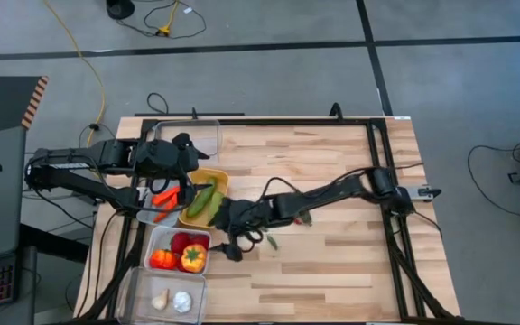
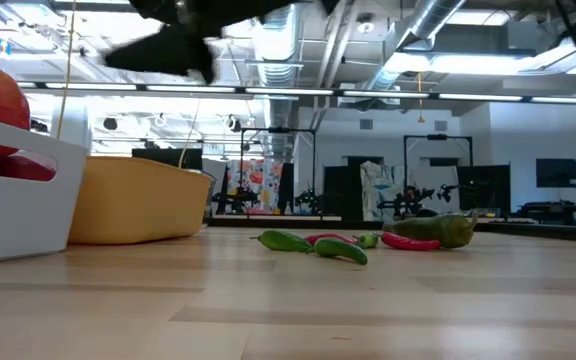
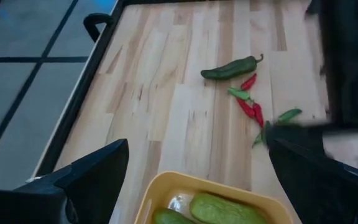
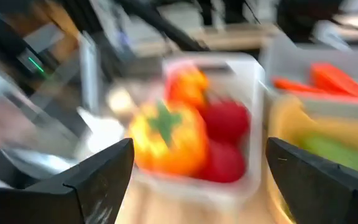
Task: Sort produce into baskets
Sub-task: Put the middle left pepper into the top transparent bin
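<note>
The right claw (image 1: 227, 236), fingers spread wide and empty, hangs well above the desk (image 1: 332, 262) just beside the white basket (image 1: 156, 238), whose tomatoes (image 1: 184, 241) and orange-yellow pepper (image 1: 193, 259) fill its wrist view. The yellow basket (image 1: 208, 180) with its two cucumbers (image 1: 204, 202) sits just past the claw on its far side. The chillies (image 3: 248, 102) left to sort lie loose on the bare wood behind this claw, back along its own forearm: a cluster of small red and green ones, and beyond them a larger dark green pepper (image 3: 230, 68). In the left wrist view most of them lie roughly in line, end to end.

The left claw (image 1: 183, 184), also spread and holding nothing, hovers over the end of the yellow basket away from the white one, with the grey basket (image 1: 148, 215) of carrots (image 1: 163, 198) just beside it. The chillies lie well apart from it, across the yellow basket.

By this layout the right arm looks the nearer one for the chillies, though its claw would have to draw back toward them. One clear basket (image 1: 201, 135) beyond the left claw looks empty; the other (image 1: 134, 291) holds garlic (image 1: 181, 301).
</note>
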`<action>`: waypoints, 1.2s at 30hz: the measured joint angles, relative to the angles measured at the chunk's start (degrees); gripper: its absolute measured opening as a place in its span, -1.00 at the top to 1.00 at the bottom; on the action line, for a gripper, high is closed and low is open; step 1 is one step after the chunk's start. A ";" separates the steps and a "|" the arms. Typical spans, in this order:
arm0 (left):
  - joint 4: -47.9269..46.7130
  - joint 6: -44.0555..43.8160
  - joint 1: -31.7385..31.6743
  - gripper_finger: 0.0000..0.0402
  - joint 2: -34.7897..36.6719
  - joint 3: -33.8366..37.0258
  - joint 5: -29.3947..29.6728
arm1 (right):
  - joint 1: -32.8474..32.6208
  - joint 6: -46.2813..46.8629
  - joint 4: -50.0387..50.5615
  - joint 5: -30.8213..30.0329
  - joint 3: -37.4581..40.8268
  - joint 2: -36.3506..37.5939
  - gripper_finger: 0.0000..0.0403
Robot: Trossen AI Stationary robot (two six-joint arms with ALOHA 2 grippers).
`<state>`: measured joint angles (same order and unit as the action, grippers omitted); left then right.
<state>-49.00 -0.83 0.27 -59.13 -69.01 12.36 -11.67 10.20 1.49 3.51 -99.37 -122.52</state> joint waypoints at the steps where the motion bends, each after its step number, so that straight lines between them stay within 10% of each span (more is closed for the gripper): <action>1: 0.01 -0.24 0.00 -0.88 0.00 0.00 0.07 | -0.36 -1.24 4.50 -2.49 0.02 1.48 -0.93; 15: 1.30 -2.15 0.45 -0.84 -3.59 0.35 -1.45 | -0.94 0.76 49.22 -15.55 0.86 16.01 -0.93; 36: 18.48 8.77 4.55 -0.36 -34.99 0.98 -15.06 | 2.43 21.33 48.88 -20.42 37.03 40.24 -0.93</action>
<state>-30.52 7.93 4.82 -94.12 -68.03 -2.70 -9.23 31.53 50.37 -16.91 -62.34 -82.28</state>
